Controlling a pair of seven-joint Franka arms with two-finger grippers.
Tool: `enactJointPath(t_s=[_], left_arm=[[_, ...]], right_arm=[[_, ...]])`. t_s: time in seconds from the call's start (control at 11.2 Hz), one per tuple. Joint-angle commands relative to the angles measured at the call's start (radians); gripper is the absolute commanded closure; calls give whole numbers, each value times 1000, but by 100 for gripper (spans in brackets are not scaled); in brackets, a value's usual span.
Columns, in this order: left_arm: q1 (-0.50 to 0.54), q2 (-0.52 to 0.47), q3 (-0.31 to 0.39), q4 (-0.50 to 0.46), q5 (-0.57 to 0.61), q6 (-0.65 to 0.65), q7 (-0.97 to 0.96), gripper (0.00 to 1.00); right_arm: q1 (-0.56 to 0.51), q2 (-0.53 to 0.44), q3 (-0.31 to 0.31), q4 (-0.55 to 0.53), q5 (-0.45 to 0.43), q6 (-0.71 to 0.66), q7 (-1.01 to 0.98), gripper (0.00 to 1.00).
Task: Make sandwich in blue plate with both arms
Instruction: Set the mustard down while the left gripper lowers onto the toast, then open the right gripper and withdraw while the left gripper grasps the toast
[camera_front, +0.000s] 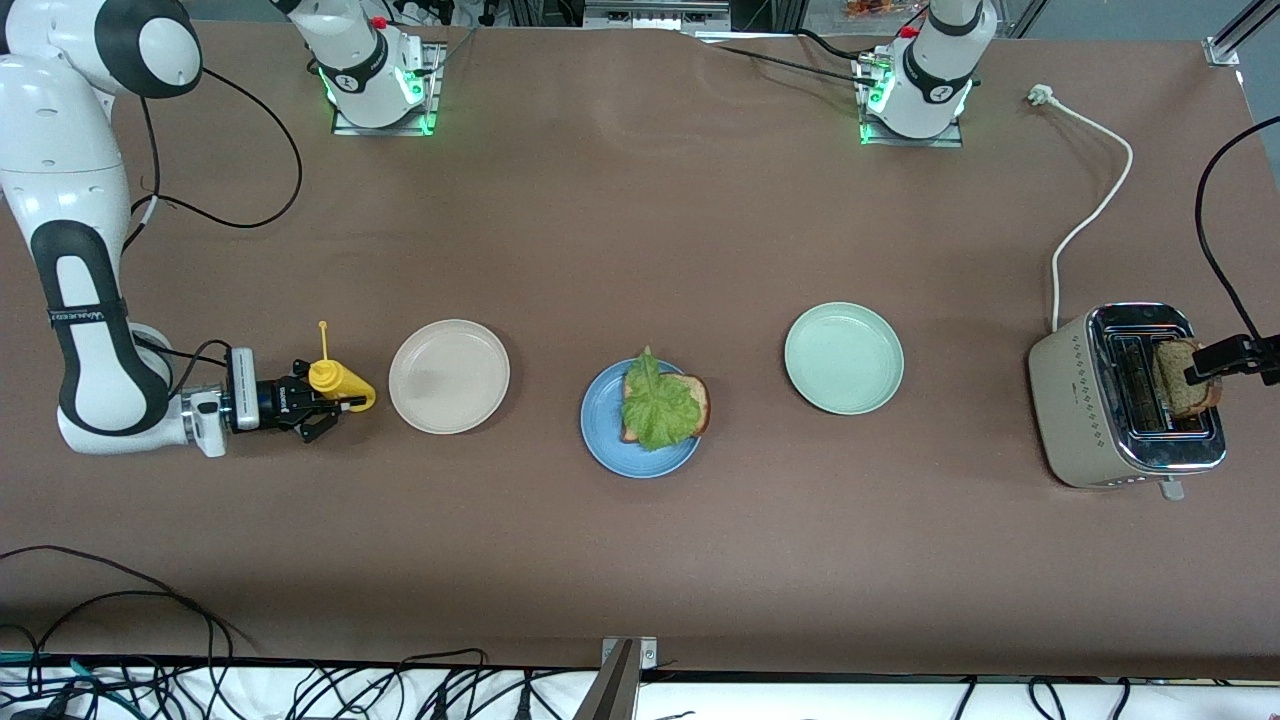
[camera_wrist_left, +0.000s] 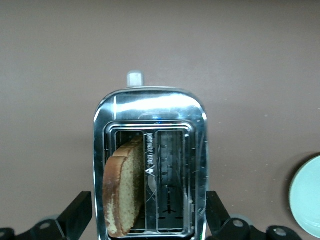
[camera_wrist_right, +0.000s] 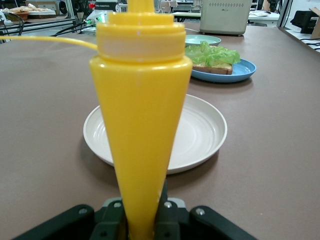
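Blue plate (camera_front: 605, 445) holds bread (camera_front: 700, 400) topped with lettuce (camera_front: 658, 405). Toward the plate's right-arm end, right tool (camera_front: 325, 405) grips a yellow bottle (camera_front: 340, 382). Left tool (camera_front: 1215, 362) hangs wide over the toaster's (camera_front: 1075, 400) slice (camera_front: 1172, 378).

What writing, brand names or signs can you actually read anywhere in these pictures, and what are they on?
No text can be read for certain.
Right arm: a black band carries white lettering, too small to read.
Toaster: engraved marks and a triangle sign sit on the bar between its slots, too blurred to read.
Yellow bottle, plates: no labels seen.
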Motion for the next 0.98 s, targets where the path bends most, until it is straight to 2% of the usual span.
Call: enactJointPath(t_s=[0.0, 0.18, 0.27, 0.36, 0.72, 0.9], left_arm=[[-11, 53, 33, 22, -31, 18, 36, 0], [-11, 76, 41, 20, -25, 31, 38, 0], [-12, 84, 45, 20, -22, 31, 36, 0], [-12, 99, 48, 20, -22, 32, 36, 0], [-12, 136, 61, 11, -16, 40, 35, 0], [-12, 138, 61, 6, 28, 31, 36, 0]], right_arm=[[-19, 26, 19, 16, 22, 5, -14, 85], [-20, 28, 19, 16, 22, 5, -14, 68], [-20, 28, 19, 16, 22, 5, -14, 41], [-20, 28, 19, 16, 24, 8, -14, 0], [-23, 25, 19, 31, 21, 8, -5, 0], [-23, 17, 13, 48, 7, 8, -2, 0]])
